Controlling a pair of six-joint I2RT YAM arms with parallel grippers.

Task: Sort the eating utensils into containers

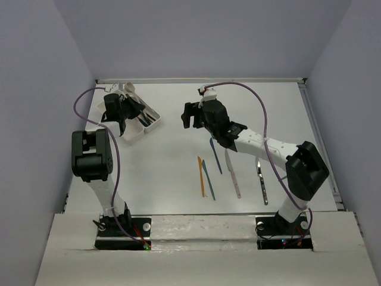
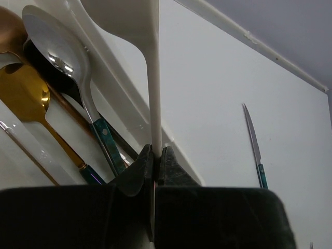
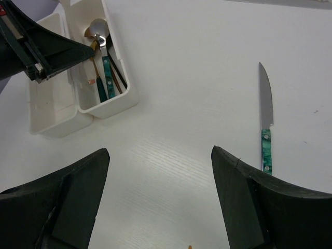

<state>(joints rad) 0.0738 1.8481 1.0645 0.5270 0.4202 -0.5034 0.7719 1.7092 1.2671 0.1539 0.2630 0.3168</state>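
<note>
At the far left, the left gripper (image 2: 155,158) is clamped on the handle of a cream spoon (image 2: 152,88) above the white trays (image 3: 52,111), which hold other spoons (image 2: 57,46). The right gripper (image 3: 160,155) hangs wide open and empty over the counter (image 3: 197,62), with a teal knife (image 3: 266,119) lying nearby.

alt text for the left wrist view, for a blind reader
The left gripper is shut on the slim handle of a cream spoon, close to a white tray. A silver spoon, a gold spoon and a copper spoon lie in the tray at left; a teal-handled knife lies on the table at right.
</note>
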